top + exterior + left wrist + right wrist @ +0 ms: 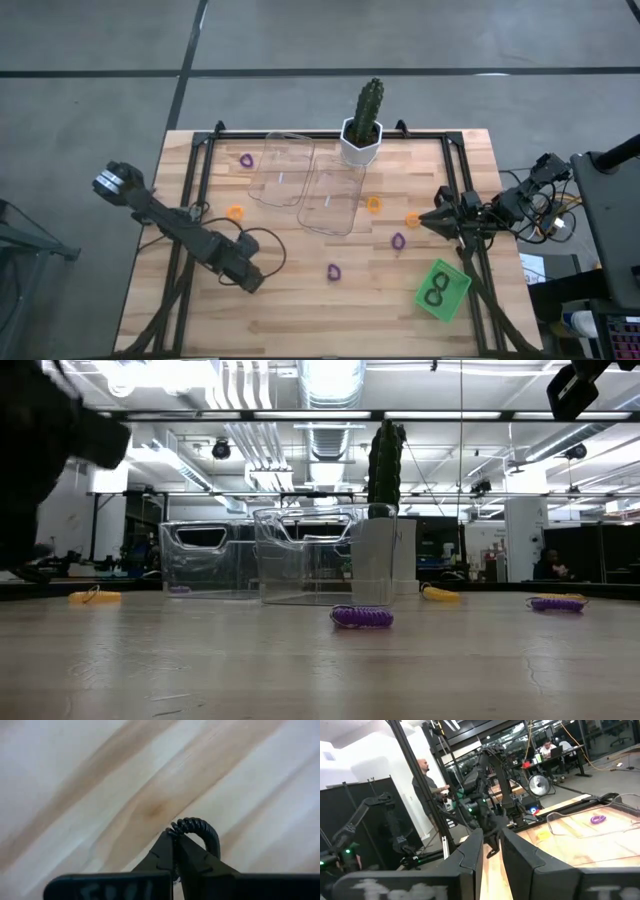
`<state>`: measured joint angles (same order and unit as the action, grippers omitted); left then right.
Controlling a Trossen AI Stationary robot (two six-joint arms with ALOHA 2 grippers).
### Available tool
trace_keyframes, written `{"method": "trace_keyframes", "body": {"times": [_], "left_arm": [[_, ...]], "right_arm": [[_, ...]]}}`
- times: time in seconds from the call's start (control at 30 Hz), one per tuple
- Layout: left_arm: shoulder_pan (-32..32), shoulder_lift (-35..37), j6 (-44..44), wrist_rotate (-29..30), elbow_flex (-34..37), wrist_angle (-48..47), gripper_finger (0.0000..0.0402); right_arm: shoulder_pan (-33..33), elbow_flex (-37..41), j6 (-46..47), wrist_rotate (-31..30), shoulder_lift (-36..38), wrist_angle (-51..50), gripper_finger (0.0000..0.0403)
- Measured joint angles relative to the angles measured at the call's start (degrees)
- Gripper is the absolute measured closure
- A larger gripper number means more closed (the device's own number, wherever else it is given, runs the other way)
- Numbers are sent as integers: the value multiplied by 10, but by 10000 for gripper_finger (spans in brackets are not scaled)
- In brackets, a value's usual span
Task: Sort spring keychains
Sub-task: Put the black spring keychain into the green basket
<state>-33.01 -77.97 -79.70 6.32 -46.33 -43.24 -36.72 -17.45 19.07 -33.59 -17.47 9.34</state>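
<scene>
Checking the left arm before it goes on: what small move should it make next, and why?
Probably a short straight lift. In the left wrist view the left end effector is shut on a black spring keychain held just above the wooden table. The green tray already holds black ones, so raising it clear would come before carrying it there.

The table (300,300) is pale, matt wood with visible grain. Two bins (310,555) are clear glossy plastic. The black spring keychain (200,827) looks like ribbed, slightly shiny plastic coil.
</scene>
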Motion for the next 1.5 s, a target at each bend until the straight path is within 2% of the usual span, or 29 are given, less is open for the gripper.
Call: {"method": "trace_keyframes", "body": {"times": [0.3,0.43,0.67,0.93,1.27,1.5], "left_arm": [[30,12,153,144,-120,5,397],[68,12,255,175,-166,46,397],[157,9,415,177,-215,182,397],[230,-29,482,137,-254,304,397],[256,-160,553,137,-396,302,397],[263,-247,613,138,-535,243,397]], "right_arm": [[0,0,2,0,0,3,339],[0,0,2,0,0,5,339],[0,0,3,-12,-1,18,339],[0,0,1,-11,-28,88,339],[0,0,-2,-15,-133,204,339],[0,-22,-5,-11,-190,210,339]]}}
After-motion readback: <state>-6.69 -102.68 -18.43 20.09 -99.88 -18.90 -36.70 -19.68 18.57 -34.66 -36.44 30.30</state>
